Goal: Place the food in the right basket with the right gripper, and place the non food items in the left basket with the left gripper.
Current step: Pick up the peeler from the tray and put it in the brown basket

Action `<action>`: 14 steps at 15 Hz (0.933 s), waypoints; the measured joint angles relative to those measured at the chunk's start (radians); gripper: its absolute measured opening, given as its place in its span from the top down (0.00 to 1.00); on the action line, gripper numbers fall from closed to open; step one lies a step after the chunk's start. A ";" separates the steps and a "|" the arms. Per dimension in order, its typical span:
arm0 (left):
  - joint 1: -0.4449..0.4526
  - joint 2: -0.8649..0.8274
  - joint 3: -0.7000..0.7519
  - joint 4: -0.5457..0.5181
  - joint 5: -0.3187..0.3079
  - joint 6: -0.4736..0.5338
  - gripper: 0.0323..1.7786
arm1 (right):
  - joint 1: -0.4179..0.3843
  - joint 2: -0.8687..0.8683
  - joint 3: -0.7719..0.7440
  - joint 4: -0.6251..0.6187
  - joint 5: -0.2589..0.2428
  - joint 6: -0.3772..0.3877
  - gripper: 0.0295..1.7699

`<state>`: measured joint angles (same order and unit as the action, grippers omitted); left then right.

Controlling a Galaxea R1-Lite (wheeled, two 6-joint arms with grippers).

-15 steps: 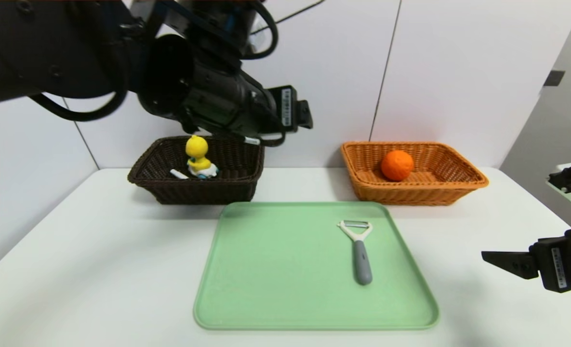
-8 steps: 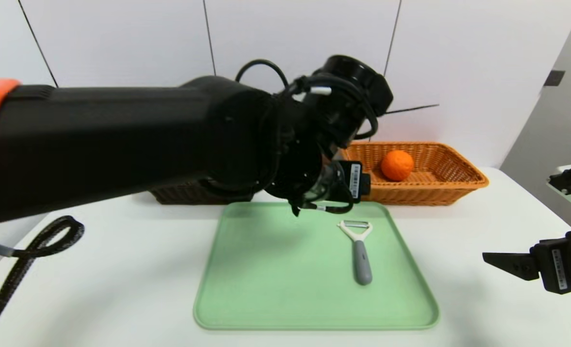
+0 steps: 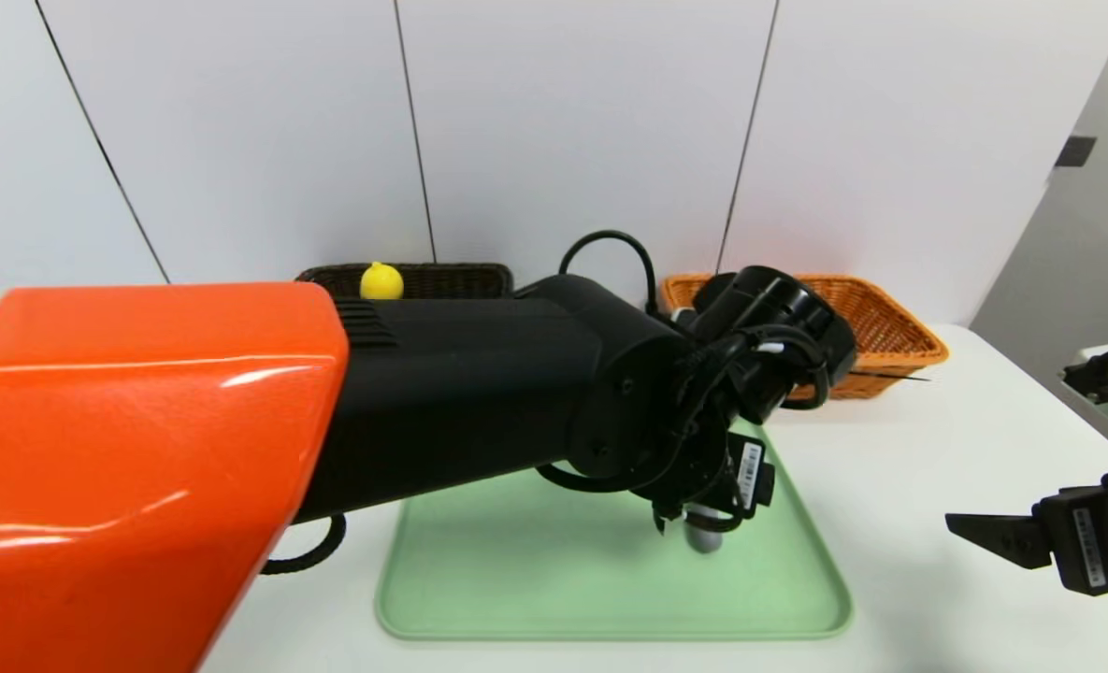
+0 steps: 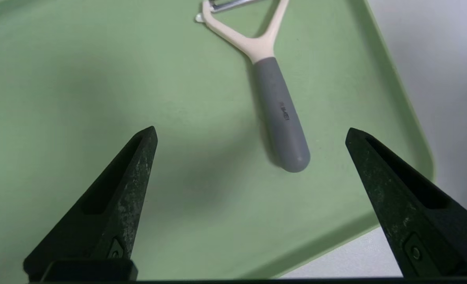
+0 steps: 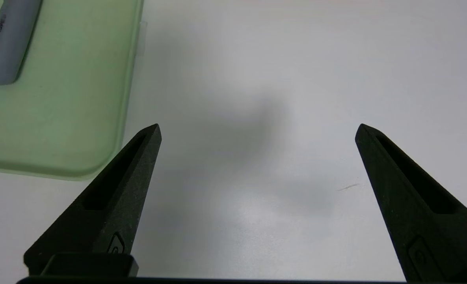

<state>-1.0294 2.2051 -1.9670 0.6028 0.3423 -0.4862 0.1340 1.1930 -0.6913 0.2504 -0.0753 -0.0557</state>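
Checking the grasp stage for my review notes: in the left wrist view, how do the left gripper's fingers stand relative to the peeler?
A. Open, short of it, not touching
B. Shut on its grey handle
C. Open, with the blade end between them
A: the left gripper is open, and the peeler lies untouched on the green tray beyond its fingertips.

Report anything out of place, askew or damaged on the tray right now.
Nothing stands out. The peeler lies flat and whole on the green tray, a little slanted. The left gripper hangs open over it. The right gripper is open above bare table.
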 joint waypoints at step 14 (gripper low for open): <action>-0.005 0.114 -0.001 -0.053 0.003 0.003 0.05 | -0.001 -0.038 0.030 -0.004 -0.024 0.000 0.04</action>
<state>-1.0343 2.3194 -1.9681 0.5502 0.3449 -0.4834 0.1332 1.1549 -0.6615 0.2468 -0.0989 -0.0557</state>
